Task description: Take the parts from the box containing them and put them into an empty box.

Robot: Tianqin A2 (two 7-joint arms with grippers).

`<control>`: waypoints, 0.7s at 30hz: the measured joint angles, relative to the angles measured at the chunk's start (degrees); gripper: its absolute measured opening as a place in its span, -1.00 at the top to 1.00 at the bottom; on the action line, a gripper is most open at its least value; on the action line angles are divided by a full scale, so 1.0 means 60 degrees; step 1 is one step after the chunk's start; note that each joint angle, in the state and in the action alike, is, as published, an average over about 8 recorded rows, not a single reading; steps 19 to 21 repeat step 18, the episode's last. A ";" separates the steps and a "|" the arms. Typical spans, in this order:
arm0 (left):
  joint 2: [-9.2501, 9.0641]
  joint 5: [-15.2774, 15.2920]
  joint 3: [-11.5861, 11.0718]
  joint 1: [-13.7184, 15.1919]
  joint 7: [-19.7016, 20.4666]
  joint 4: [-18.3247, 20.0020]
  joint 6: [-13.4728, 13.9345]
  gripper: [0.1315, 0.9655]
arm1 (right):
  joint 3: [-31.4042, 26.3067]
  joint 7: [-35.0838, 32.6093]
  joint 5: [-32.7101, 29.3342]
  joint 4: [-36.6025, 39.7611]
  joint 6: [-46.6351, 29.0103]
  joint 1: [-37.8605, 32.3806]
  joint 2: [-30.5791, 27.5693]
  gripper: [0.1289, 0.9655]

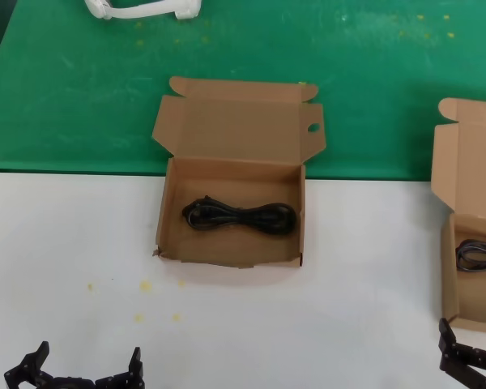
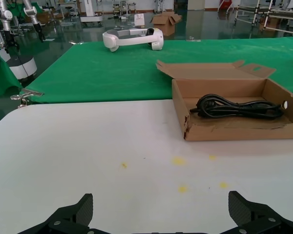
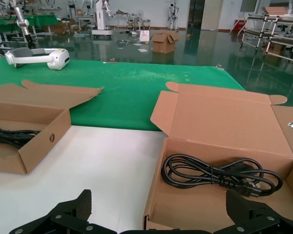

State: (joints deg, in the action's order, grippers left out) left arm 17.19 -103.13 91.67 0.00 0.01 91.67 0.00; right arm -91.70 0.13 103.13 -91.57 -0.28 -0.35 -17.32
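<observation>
We see both the left gripper (image 1: 81,374) and right gripper (image 1: 470,361) spread at the surface's (image 1: 73,235) near edge, one cable (image 1: 478,255) in the box (image 1: 470,162) at the right edge, another cable (image 1: 239,216) already in the box (image 1: 235,203) mid-surface; the loose loops risk snagging the wall on lifting.

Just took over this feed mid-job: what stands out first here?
Two open cardboard boxes on the white table, each holding one coiled black cable. One box with a holed lid ear sits centre, its cable inside. The other box is at the right edge with another cable, just beyond the open right hand.
</observation>
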 joint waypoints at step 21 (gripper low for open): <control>0.0000 0.0000 0.0000 0.0000 0.0000 0.0000 0.0000 -1.00 | 0.0004 -0.0017 0.0001 -0.0014 0.0037 0.0045 0.0017 -1.00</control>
